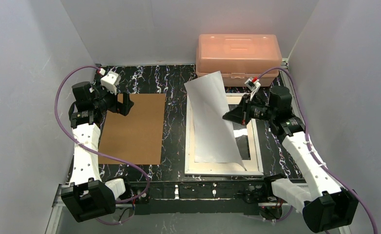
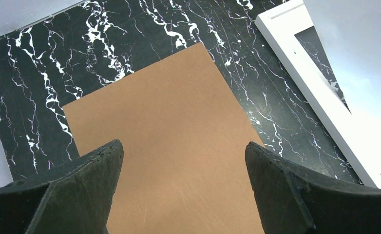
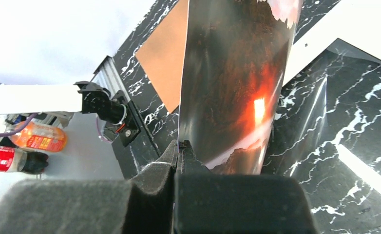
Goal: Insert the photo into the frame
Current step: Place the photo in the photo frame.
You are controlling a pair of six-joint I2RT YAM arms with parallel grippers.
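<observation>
The photo (image 1: pixel 210 122) stands tilted over the frame, its plain white back facing the top camera. Its lower edge rests near the frame's front rail. In the right wrist view the photo (image 3: pixel 232 73) shows dark clouds with an orange-red glow. My right gripper (image 1: pixel 226 117) (image 3: pixel 180 144) is shut on the photo's right edge. The white frame (image 1: pixel 222 168) (image 3: pixel 325 34) lies flat on the marble table, right of centre. My left gripper (image 1: pixel 125 105) (image 2: pixel 183 151) hangs open above the far part of a brown backing board (image 1: pixel 135 129) (image 2: pixel 169 126), holding nothing.
A pink plastic box (image 1: pixel 237 51) stands at the back right, just behind the frame. The frame's left rail (image 2: pixel 305 83) shows in the left wrist view. Grey walls close in both sides. Bottles (image 3: pixel 28 146) lie off the table's front edge.
</observation>
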